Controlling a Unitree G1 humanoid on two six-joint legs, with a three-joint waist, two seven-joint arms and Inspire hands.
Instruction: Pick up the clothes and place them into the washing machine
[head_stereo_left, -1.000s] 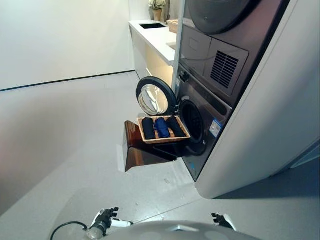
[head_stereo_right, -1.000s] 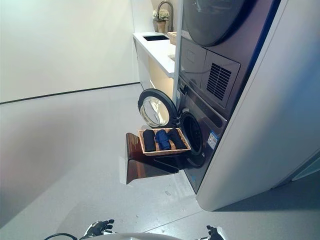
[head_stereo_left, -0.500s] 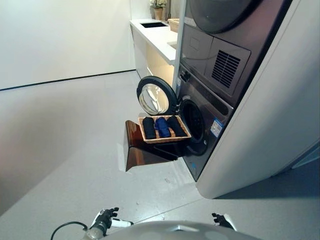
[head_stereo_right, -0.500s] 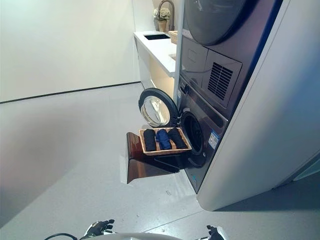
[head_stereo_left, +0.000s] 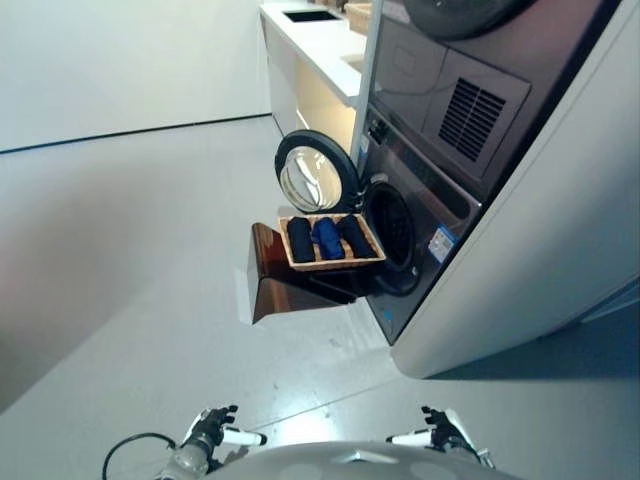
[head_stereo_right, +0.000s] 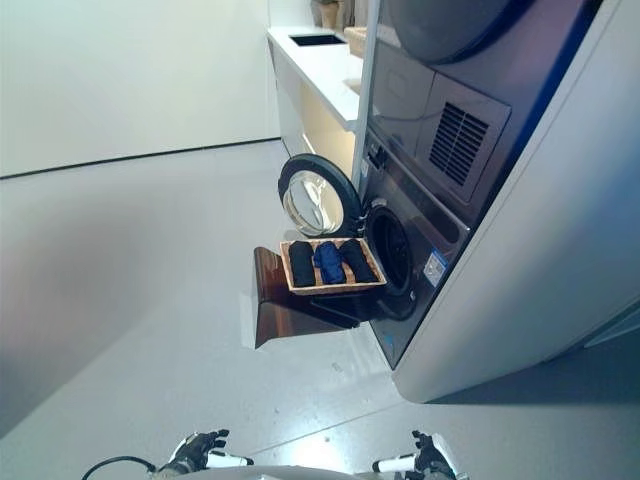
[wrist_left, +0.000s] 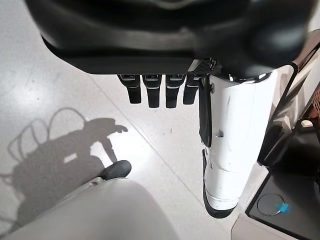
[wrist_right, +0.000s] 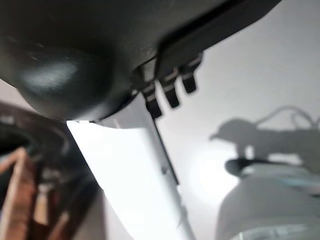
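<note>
Still far ahead of both relaxed, empty hands, left (head_stereo_left: 212, 432) and right (head_stereo_left: 443, 434), the clothes (head_stereo_left: 327, 238) lie in the basket (head_stereo_left: 335, 264) at the washer (head_stereo_left: 415, 215) door, rolls pointing away, neither hand clearly nearer.

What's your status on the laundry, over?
Both hands open, empty: left hand, right hand, well above the floor. Clothes rolled in basket on brown stand. Washing machine door open. Nothing blocking.

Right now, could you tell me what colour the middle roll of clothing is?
The middle roll is blue, clearest in the left eye view.
</note>
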